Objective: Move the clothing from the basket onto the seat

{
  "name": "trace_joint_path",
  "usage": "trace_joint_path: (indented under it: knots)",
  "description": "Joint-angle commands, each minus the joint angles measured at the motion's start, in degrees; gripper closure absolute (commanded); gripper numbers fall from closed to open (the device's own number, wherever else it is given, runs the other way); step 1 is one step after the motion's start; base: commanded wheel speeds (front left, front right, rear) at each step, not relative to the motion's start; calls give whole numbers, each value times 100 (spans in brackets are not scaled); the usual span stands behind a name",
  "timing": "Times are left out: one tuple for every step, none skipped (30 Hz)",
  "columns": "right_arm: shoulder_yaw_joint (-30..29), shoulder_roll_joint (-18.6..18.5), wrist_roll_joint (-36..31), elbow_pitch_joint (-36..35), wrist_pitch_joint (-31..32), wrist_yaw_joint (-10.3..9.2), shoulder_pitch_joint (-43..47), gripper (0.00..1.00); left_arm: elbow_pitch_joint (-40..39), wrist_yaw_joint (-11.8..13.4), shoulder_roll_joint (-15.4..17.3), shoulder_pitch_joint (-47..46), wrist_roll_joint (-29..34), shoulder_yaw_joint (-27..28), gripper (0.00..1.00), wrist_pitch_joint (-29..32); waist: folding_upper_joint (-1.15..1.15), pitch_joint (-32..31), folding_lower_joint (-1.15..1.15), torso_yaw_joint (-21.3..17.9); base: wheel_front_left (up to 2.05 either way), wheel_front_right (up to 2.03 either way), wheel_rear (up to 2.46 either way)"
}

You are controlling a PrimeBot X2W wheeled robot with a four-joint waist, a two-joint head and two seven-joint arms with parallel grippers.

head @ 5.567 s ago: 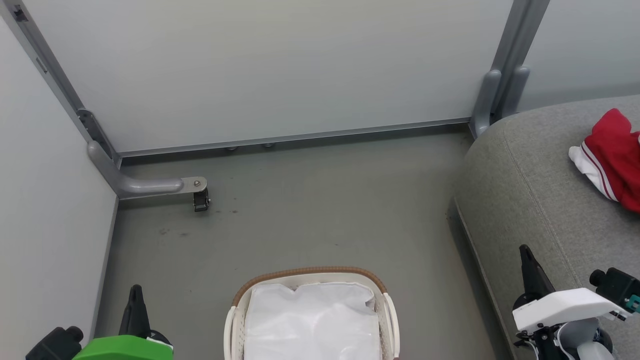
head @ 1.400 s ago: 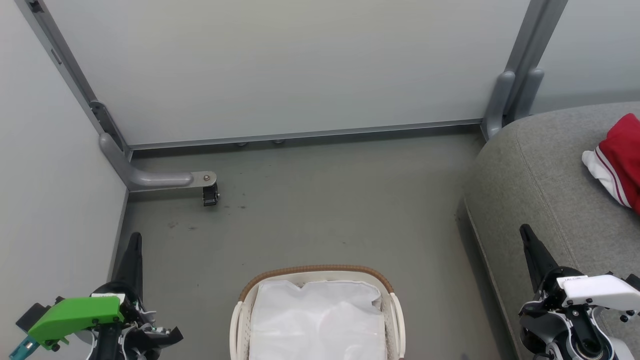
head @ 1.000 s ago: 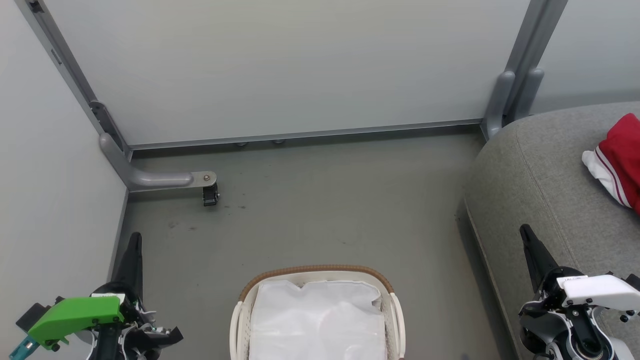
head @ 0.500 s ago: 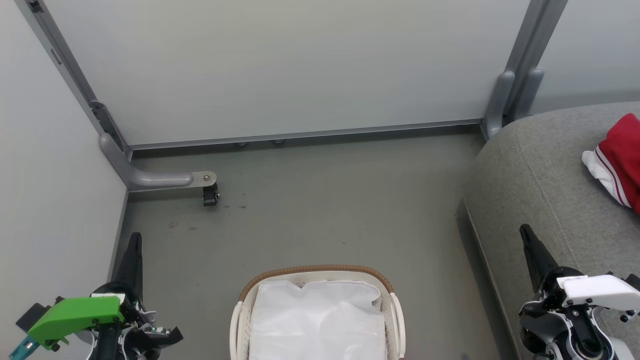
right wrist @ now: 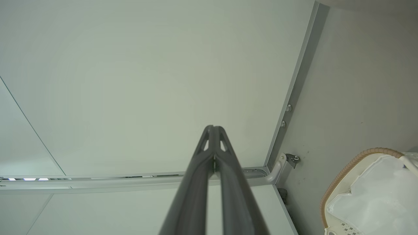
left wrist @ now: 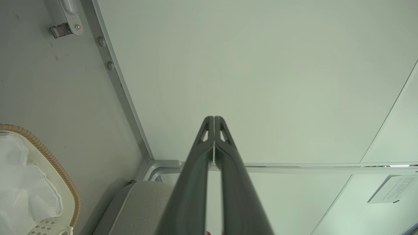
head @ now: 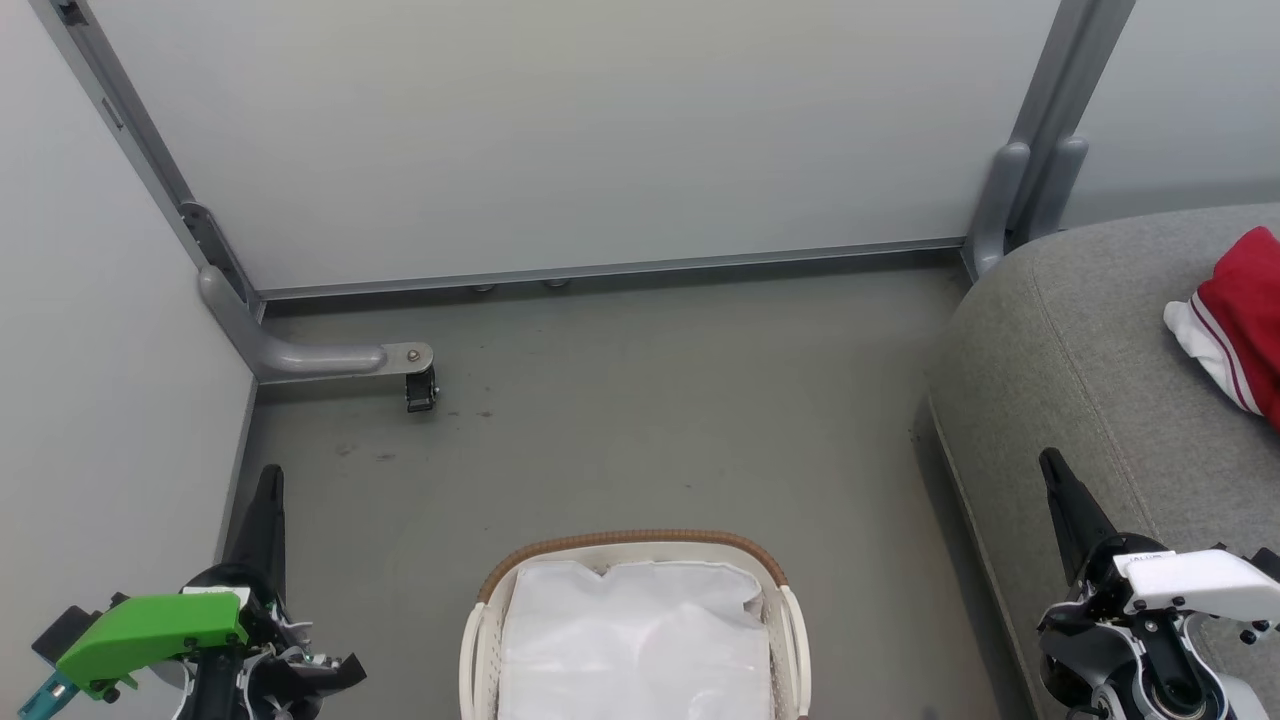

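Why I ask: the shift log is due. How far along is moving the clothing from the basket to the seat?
Done: the red garment with white striped panel lies on the grey fabric seat cushion, and the cream slatted basket shows just its white liner. In hand: nothing; the left gripper and right gripper are shut, empty. Left: seemingly nothing, though the basket's near end is cut off.

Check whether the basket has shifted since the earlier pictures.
No. The basket sits at the same offset from the caster wheel as before; the whole head view slid slightly, so the camera moved, not the basket.
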Motion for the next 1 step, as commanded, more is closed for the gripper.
trace_joint_path:
  knots:
    - [-12, -15, 19, -19, 18, 0, -49, 100, -13, -25, 40, -69, -18, 14, 100, 19, 0, 0, 0, 0, 0, 0, 0]
